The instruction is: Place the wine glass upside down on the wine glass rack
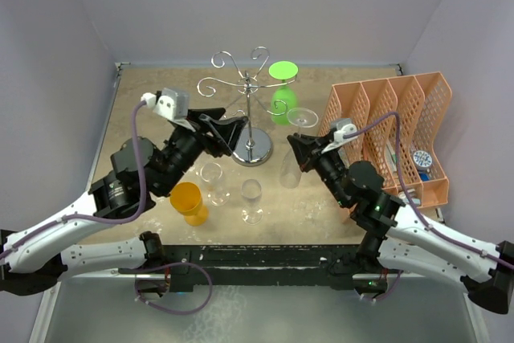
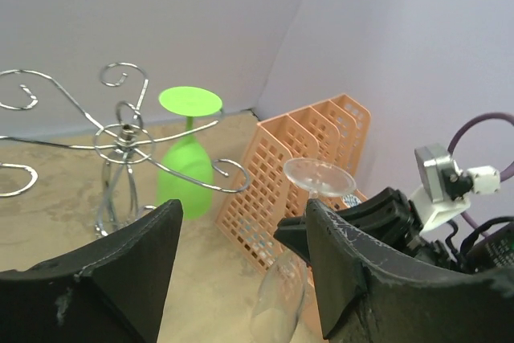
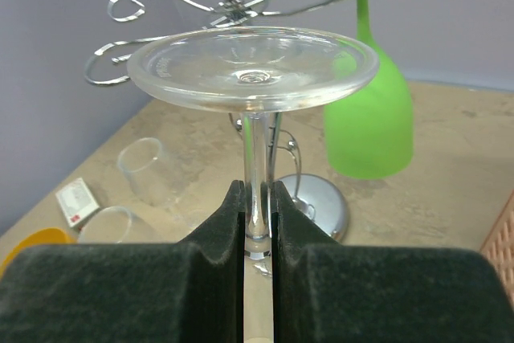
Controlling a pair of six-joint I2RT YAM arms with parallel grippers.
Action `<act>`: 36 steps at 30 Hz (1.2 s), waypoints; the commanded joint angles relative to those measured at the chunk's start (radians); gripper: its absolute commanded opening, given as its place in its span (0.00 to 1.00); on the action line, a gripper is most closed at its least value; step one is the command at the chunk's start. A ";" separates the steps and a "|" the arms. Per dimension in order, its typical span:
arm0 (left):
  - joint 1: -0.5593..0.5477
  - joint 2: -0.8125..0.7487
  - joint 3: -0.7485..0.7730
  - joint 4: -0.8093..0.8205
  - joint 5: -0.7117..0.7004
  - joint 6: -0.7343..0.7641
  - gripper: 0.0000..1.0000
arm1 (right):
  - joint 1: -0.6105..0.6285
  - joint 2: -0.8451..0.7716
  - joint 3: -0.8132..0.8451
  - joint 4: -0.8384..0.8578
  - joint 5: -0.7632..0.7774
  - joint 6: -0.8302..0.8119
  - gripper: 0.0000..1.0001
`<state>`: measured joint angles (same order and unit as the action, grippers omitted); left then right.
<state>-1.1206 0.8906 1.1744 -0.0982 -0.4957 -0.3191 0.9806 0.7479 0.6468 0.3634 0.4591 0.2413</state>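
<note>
Beside the wine glass rack (image 1: 254, 149), the right gripper (image 3: 257, 198) pinches the inverted wine glass (image 3: 253, 66) by its stem (foot near a bare scroll (image 2: 233, 170)); the left gripper (image 2: 241, 213) gapes wide, empty.

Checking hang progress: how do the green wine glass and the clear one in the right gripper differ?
Colour: the green wine glass is bright green; the clear wine glass is colourless.
Support: the green one's foot sits over an arm of the wine glass rack; the clear one is clamped at its stem by the fingers of the right gripper, beside the rack.
Shared: both are foot up, bowl down.
</note>
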 commanded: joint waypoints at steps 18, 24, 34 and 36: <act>-0.003 -0.108 0.010 -0.100 -0.249 -0.010 0.61 | -0.089 0.134 0.051 0.269 -0.050 -0.073 0.00; -0.005 -0.105 -0.004 -0.099 -0.308 -0.017 0.61 | -0.089 0.136 0.030 0.320 -0.106 -0.099 0.00; -0.004 -0.113 -0.012 -0.106 -0.332 -0.032 0.61 | -0.089 0.184 0.024 0.379 -0.153 -0.105 0.00; -0.005 -0.113 -0.012 -0.107 -0.332 -0.031 0.61 | -0.091 0.180 0.011 0.381 -0.070 -0.098 0.00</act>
<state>-1.1206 0.7879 1.1645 -0.2150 -0.8085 -0.3397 0.8928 0.9409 0.6621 0.6403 0.2798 0.1253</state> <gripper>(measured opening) 0.606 0.097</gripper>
